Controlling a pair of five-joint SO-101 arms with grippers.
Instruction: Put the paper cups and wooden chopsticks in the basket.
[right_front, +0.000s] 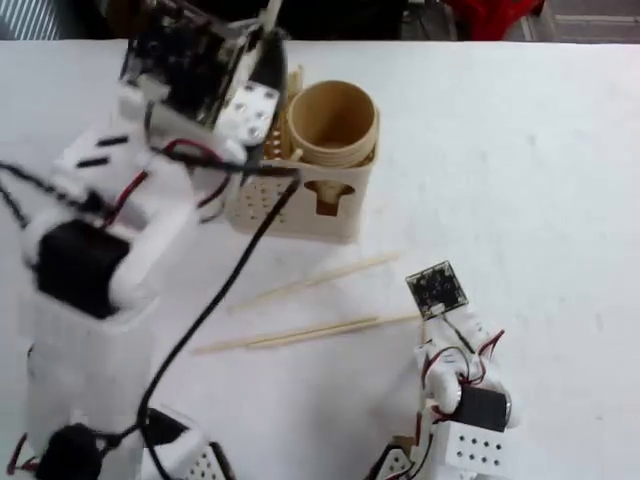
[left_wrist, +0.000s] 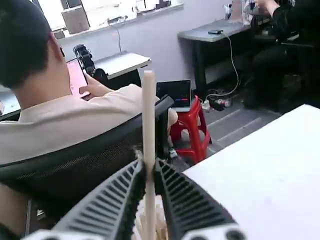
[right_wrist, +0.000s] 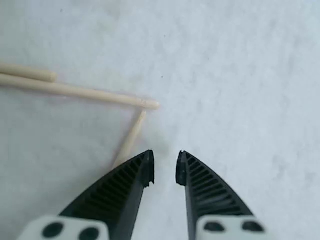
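White table (right_front: 520, 150), black mesh chair (left_wrist: 75, 165) — red stool (left_wrist: 192, 125) beyond, grey desk (left_wrist: 210, 37)

White plastic arms (right_front: 165, 215) carrying black motor blocks (right_front: 75, 265), red-and-black cables (right_front: 463, 350) trailing; black ribbed fingers (right_wrist: 125, 192) showing white screw-holed bases (right_wrist: 65, 230).

Nothing readable is showing in any view. The laptop screen (left_wrist: 176, 93) just above the red stool (left_wrist: 191, 126) is displaying marks that are too small to make out.
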